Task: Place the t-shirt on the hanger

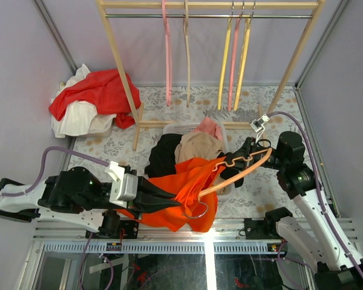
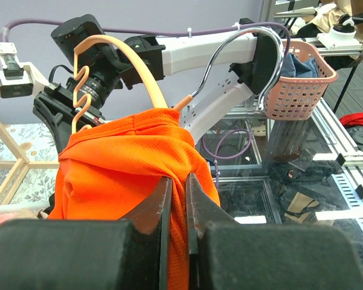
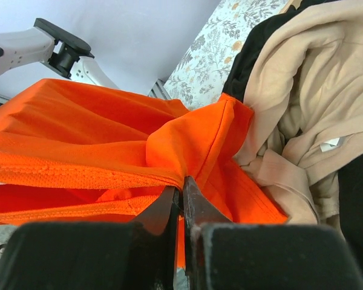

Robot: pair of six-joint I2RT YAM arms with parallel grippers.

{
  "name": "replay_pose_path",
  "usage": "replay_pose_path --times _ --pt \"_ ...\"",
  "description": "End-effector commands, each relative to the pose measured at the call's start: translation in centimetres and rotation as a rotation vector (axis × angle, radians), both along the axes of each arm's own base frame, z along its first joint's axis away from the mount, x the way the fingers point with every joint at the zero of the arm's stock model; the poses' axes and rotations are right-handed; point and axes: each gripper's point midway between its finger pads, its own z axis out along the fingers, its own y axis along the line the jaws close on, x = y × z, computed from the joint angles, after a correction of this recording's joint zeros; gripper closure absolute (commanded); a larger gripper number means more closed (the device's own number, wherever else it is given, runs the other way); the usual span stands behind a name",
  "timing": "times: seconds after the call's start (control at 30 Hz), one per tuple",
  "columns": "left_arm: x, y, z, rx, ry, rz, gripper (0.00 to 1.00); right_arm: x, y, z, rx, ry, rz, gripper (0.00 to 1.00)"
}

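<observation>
At the near edge of the table, your left gripper is clamped tight on a bunched fold of the t-shirt, and the cloth's lower edge spills onto the metal rails in front. The t-shirt is held off the surface, draped over one arm of the hanger, whose silver hook dangles free just beside that lower edge. Further in, your right gripper is closed at the hanger's wavy-bar end. From its wrist camera the tips meet on a fold of orange cloth, and the hanger itself is hidden there. Just beyond the t-shirt's far edge, touching it, lie the tan garment and a black garment, piled in a white basket. Bare floral table shows left of that pile and between hanger and right arm. At the far end stands the wooden rack, with the red cloth heaped beside its left leg.
</observation>
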Motion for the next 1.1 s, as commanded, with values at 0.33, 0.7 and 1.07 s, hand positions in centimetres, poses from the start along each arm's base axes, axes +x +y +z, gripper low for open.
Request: replay_pose_path --times 0.33,0.7,1.07 --pt "-5.9 4.8 6.4 -0.234 0.13 -0.274 1.0 2.7 -2.5 0.0 -0.174 -0.02 -0.217 1.0" --pt "-6.9 4.8 7.1 -0.271 0.115 -0.325 1.0 3.7 -1.6 -0.1 -0.118 -0.002 -0.202 1.0" --pt "-7.2 4.0 7.1 -0.283 0.102 -0.327 1.0 4.2 -0.1 0.6 -0.025 0.011 -0.128 1.0"
